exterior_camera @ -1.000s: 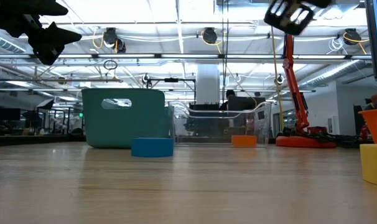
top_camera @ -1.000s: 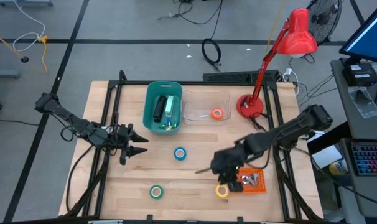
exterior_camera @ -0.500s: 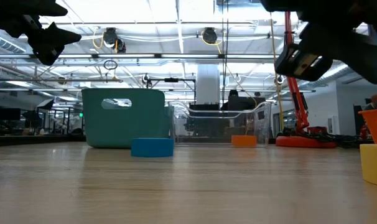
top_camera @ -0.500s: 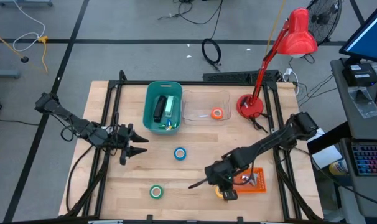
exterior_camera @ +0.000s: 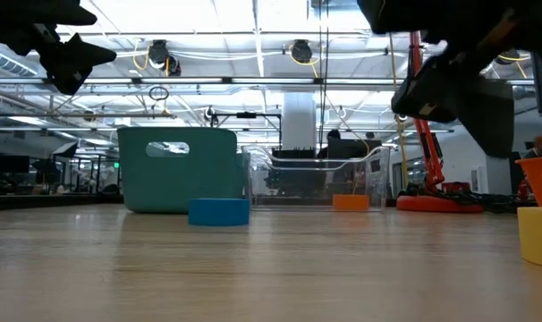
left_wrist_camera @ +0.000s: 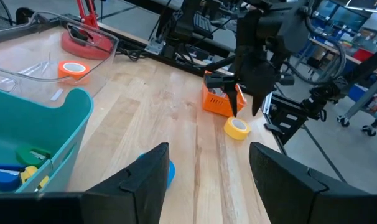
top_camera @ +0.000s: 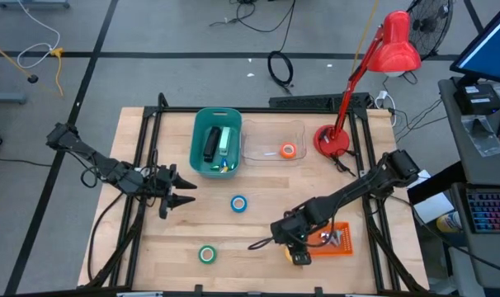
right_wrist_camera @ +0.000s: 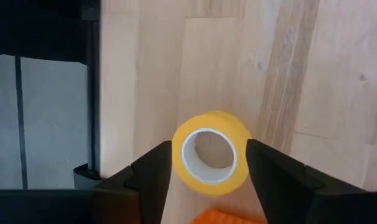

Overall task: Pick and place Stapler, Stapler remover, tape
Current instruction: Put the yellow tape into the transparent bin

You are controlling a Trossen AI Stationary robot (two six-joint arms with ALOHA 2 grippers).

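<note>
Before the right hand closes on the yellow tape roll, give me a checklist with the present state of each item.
1. Right hand open: ok.
2. Yellow tape roll centred between its fingers: ok.
3. Roll lying flat on the table: ok.
4. Fingers low enough to grip: cannot tell.
5. Orange object beside the roll clear of the fingers: cannot tell.
6. Left hand waiting away at the table's left, open: ok.

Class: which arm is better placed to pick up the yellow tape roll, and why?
Right. The right gripper hangs directly over the yellow tape roll, open fingers straddling it; the left gripper waits across the table.
</note>
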